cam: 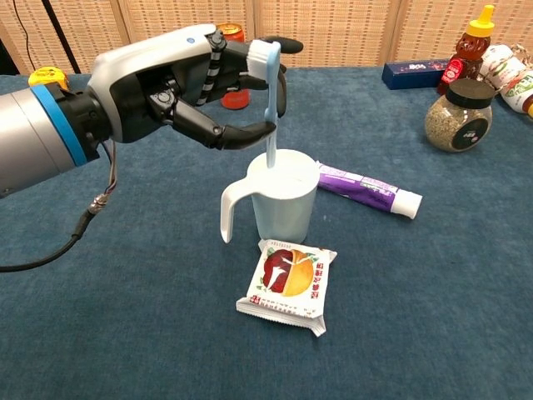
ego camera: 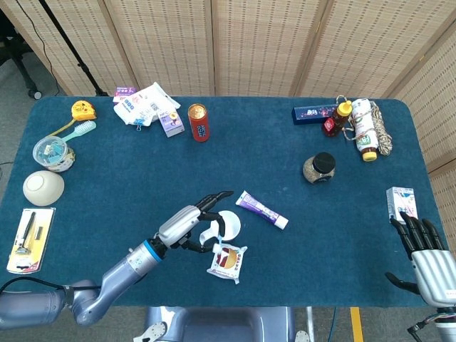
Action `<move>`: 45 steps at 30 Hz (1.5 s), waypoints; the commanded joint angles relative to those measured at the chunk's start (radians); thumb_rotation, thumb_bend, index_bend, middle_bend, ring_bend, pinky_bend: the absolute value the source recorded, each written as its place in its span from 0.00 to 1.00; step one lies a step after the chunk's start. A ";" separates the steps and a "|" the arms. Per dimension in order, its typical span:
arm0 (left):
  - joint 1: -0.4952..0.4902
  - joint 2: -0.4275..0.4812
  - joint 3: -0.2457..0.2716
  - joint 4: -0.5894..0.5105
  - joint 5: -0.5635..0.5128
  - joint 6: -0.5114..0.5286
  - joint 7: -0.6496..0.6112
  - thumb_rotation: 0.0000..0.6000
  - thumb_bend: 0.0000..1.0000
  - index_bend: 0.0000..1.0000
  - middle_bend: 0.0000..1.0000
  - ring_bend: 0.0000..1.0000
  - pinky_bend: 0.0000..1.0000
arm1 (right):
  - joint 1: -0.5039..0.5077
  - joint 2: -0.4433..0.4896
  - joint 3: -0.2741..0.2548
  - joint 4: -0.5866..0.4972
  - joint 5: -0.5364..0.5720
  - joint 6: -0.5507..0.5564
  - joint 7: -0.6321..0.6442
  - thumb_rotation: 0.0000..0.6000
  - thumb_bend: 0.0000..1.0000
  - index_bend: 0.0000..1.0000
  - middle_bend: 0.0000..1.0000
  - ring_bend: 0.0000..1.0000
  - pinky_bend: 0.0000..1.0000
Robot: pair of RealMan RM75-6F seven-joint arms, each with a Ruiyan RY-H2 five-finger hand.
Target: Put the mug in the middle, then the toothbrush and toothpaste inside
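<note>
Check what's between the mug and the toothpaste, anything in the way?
Nothing: in the chest view the toothpaste lies right beside the mug, no object between.

The left arm reaches in from the left side, and the left hand (cam: pixel 196 83) pinches a toothbrush (cam: pixel 271 104) between thumb and fingers — head up, handle pointing straight down. The right hand (ego camera: pixel 427 260) hovers at the right edge — fingers spread, holding nothing.

A white mug (cam: pixel 285 195) and purple-and-white toothpaste (cam: pixel 366 189) sit on a dark blue table (cam: pixel 125 325). The toothbrush (cam: pixel 271 100) is pale blue, the can (ego camera: pixel 199 122) red.
</note>
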 commanded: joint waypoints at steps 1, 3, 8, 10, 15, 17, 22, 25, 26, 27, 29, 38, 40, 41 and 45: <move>-0.005 -0.018 -0.004 0.016 -0.014 -0.013 -0.021 1.00 0.39 0.62 0.00 0.00 0.00 | 0.000 0.000 -0.001 0.001 0.000 -0.002 -0.001 1.00 0.00 0.00 0.00 0.00 0.00; -0.008 -0.028 -0.005 0.026 -0.022 -0.021 -0.037 1.00 0.39 0.62 0.00 0.00 0.00 | 0.001 -0.001 -0.001 0.001 0.000 -0.004 -0.002 1.00 0.00 0.00 0.00 0.00 0.00; -0.019 -0.079 -0.019 0.087 -0.054 -0.044 -0.072 1.00 0.39 0.61 0.00 0.00 0.00 | 0.002 -0.003 -0.002 0.000 -0.001 -0.006 -0.007 1.00 0.00 0.00 0.00 0.00 0.00; -0.027 -0.107 -0.024 0.124 -0.074 -0.065 -0.077 1.00 0.39 0.60 0.00 0.00 0.00 | 0.003 -0.004 -0.002 0.000 0.002 -0.009 -0.010 1.00 0.00 0.00 0.00 0.00 0.00; -0.031 -0.152 -0.032 0.186 -0.101 -0.083 -0.085 1.00 0.39 0.55 0.00 0.00 0.00 | 0.004 -0.005 -0.002 0.001 0.005 -0.012 -0.011 1.00 0.00 0.00 0.00 0.00 0.00; -0.031 -0.160 -0.031 0.200 -0.101 -0.086 -0.092 1.00 0.39 0.48 0.00 0.00 0.00 | 0.004 -0.005 -0.002 0.001 0.005 -0.013 -0.010 1.00 0.00 0.00 0.00 0.00 0.00; -0.024 -0.163 -0.024 0.205 -0.063 -0.056 -0.110 1.00 0.38 0.12 0.00 0.00 0.00 | 0.004 -0.005 -0.001 0.002 0.007 -0.011 -0.012 1.00 0.00 0.00 0.00 0.00 0.00; -0.018 -0.156 -0.021 0.195 -0.046 -0.037 -0.117 1.00 0.38 0.00 0.00 0.00 0.00 | 0.004 -0.006 -0.002 0.001 0.006 -0.012 -0.013 1.00 0.00 0.00 0.00 0.00 0.00; -0.015 -0.150 -0.020 0.188 -0.039 -0.028 -0.120 1.00 0.38 0.00 0.00 0.00 0.00 | 0.004 -0.007 -0.002 0.001 0.005 -0.011 -0.014 1.00 0.00 0.00 0.00 0.00 0.00; -0.012 -0.144 -0.018 0.182 -0.034 -0.021 -0.120 1.00 0.38 0.00 0.00 0.00 0.00 | 0.003 -0.006 -0.002 0.001 0.005 -0.011 -0.014 1.00 0.00 0.00 0.00 0.00 0.00; -0.002 -0.127 -0.014 0.168 -0.018 0.003 -0.119 1.00 0.38 0.00 0.00 0.00 0.00 | 0.003 -0.006 -0.002 0.001 0.005 -0.009 -0.013 1.00 0.00 0.00 0.00 0.00 0.00; 0.086 0.068 0.020 0.064 0.067 0.159 0.076 1.00 0.38 0.00 0.00 0.00 0.00 | 0.004 -0.007 0.003 0.005 0.022 -0.015 -0.011 1.00 0.00 0.00 0.00 0.00 0.00; 0.126 0.166 0.038 0.019 0.060 0.184 0.178 1.00 0.38 0.00 0.00 0.00 0.00 | 0.007 -0.008 0.003 0.004 0.023 -0.021 -0.015 1.00 0.00 0.00 0.00 0.00 0.00; 0.145 0.213 0.049 -0.009 0.055 0.193 0.217 1.00 0.38 0.00 0.00 0.00 0.00 | 0.009 -0.010 0.003 0.004 0.024 -0.025 -0.019 1.00 0.00 0.00 0.00 0.00 0.00; 0.209 0.366 0.089 -0.094 0.014 0.203 0.344 1.00 0.38 0.00 0.00 0.00 0.00 | 0.017 -0.018 0.005 0.004 0.030 -0.041 -0.031 1.00 0.00 0.00 0.00 0.00 0.00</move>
